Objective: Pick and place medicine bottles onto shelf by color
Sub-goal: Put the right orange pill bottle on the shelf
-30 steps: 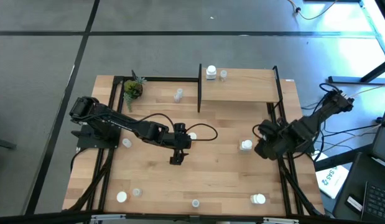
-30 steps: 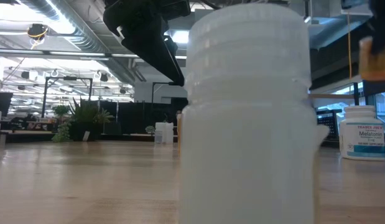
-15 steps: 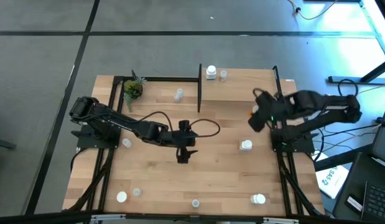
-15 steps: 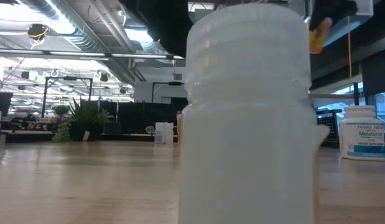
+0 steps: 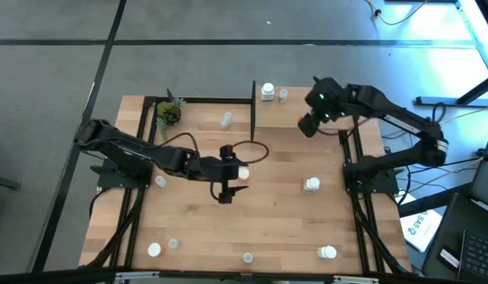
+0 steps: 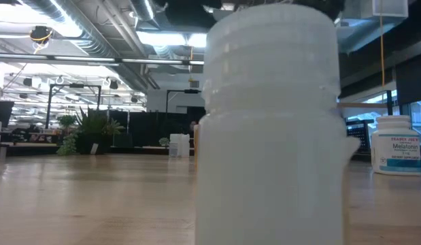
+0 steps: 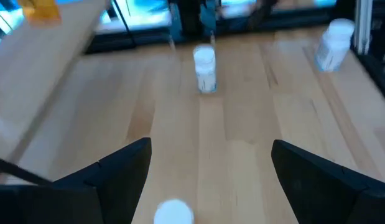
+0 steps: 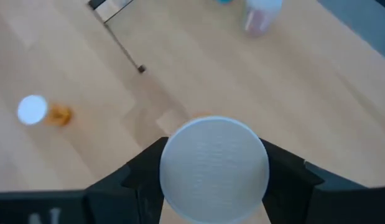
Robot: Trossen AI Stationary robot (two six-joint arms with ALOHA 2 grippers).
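Note:
My right gripper (image 5: 308, 125) hangs over the near edge of the shelf (image 5: 322, 114), shut on an orange bottle with a white ribbed cap (image 8: 214, 168). A white bottle (image 5: 267, 92) and a clear bottle (image 5: 284, 95) stand on the shelf's left end. My left gripper (image 7: 211, 174) is open above mid-table, pointing toward the table's right edge. A white-capped orange bottle (image 5: 244, 172) stands on the table just under it, apart from both fingers. My right gripper pinches the bottle between its two fingers (image 8: 139, 174), one on each side just below the cap (image 8: 180, 186). The cap hides the exact place of contact. The fingers slant downward. The bottle is lifted clear above the shelf, cap up.
More bottles stand about the table: one right of centre (image 5: 311, 184), one at the near right (image 5: 328, 252), one at the near middle (image 5: 247, 256), two at the near left (image 5: 154, 249), one behind (image 5: 226, 121). A potted plant (image 5: 168, 113) sits far left. Black posts (image 5: 253, 110) frame the shelf.
My right gripper has swung from the table's right edge toward the far edge and up, carrying the bottle out over the shelf. My left gripper has risen from the table and tipped its fingers upward, staying open. The white-capped orange bottle under it has stayed where it was.

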